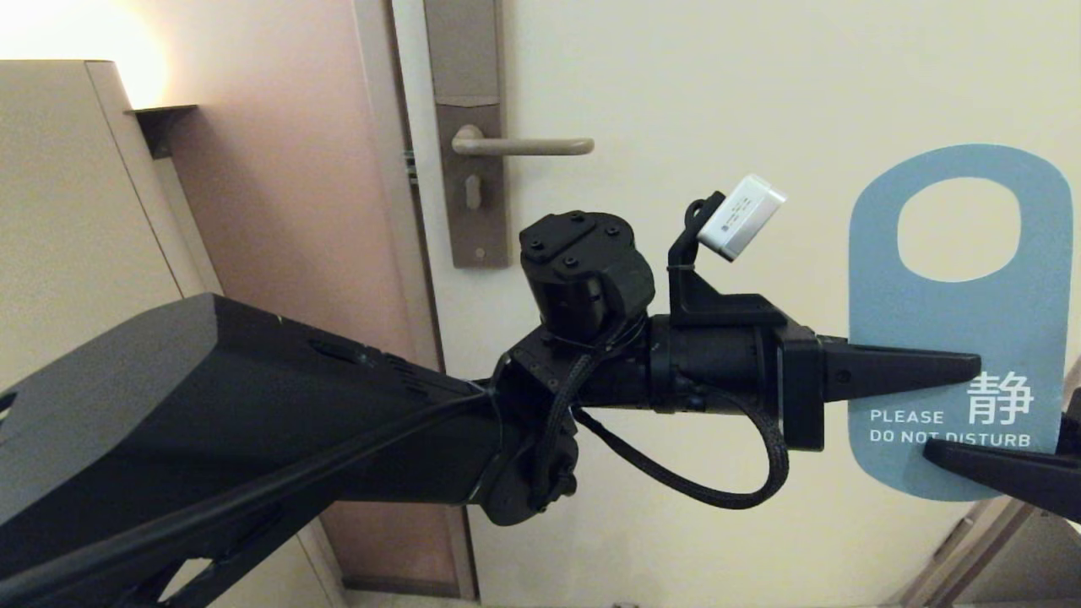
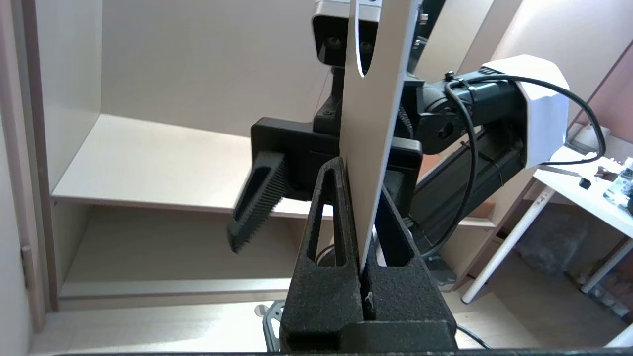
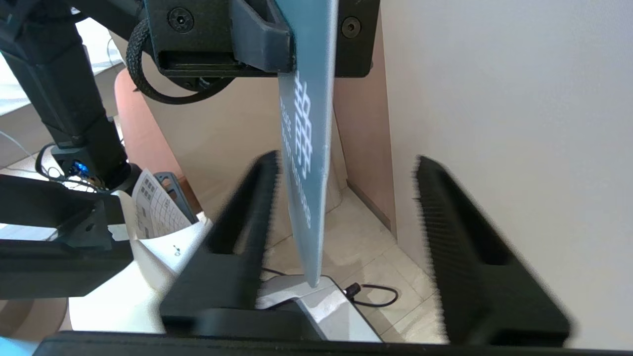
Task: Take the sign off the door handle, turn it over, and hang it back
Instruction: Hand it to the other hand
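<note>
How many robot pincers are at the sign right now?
2. The left pincer is clamped shut on the sign near its middle; the right pincer straddles the lower edge, one finger either side, not yet gripping.

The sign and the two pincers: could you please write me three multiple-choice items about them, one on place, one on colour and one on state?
1. Where is the sign?
A. Hanging on the door handle
B. Held in the air, away from the door handle
C. Lying on the floor

2. What colour is the face of the sign seen in the head view?
A. Blue
B. Red
C. Green

3. How do the pincers stand?
A. Both are clear of the sign
B. Only the right one clamps it
C. The left one clamps it and the right one straddles it, not clamped

Answers: 1 B, the door handle is bare. 2 A, the face reading DO NOT DISTURB is blue. 3 C, the left pincer pinches the sign, while the right pincer shows gaps beside it.
</note>
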Tool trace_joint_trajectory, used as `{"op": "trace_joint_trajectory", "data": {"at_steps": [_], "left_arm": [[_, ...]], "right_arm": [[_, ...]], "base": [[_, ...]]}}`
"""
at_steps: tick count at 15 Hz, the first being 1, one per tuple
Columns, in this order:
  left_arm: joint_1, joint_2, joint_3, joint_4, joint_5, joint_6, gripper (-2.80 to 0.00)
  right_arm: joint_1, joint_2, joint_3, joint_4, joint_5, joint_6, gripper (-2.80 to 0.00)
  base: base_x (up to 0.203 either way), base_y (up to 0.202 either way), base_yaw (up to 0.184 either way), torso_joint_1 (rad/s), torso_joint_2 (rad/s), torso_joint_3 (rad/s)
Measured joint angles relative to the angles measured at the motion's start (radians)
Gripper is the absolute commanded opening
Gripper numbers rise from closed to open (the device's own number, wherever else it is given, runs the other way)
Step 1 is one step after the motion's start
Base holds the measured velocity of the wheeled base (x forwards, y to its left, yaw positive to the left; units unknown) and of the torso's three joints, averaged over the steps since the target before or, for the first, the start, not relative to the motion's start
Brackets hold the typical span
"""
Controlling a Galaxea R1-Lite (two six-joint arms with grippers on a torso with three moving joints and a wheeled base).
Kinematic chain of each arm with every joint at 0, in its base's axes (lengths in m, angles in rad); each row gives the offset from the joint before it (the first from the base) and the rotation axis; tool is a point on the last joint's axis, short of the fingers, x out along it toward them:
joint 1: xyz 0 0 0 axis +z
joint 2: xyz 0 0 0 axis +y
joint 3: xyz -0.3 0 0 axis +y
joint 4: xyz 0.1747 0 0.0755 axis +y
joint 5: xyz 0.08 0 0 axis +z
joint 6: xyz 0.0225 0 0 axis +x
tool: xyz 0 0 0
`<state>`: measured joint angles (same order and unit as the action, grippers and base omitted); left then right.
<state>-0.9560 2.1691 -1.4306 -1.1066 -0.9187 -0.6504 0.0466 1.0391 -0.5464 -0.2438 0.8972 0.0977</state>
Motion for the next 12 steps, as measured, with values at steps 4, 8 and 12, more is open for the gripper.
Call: {"op": "trace_joint_trajectory", "data": {"at_steps": [4, 8, 12], "left_arm": [[-0.002, 0.003, 0.002, -0.005, 0.003, -0.001, -2.80], [-0.011, 0.003, 0.008, -0.007, 0.002, -0.003, -2.80], [-0.015, 0.003, 0.013, -0.007, 0.000, -0.002, -2.80]], "right_arm": [[0.000, -0.002, -0.003, 0.000, 0.004, 0.001, -2.80], [-0.001, -0.012, -0.002, 0.001, 0.002, 0.003, -2.80], [-0.001, -0.019, 0.001, 0.001, 0.001, 0.004, -2.80]], "base": [[0.000, 0.000, 0.000, 0.000, 0.00, 0.000], [0.000, 0.000, 0.000, 0.000, 0.00, 0.000], [0.000, 0.000, 0.000, 0.000, 0.00, 0.000]]}}
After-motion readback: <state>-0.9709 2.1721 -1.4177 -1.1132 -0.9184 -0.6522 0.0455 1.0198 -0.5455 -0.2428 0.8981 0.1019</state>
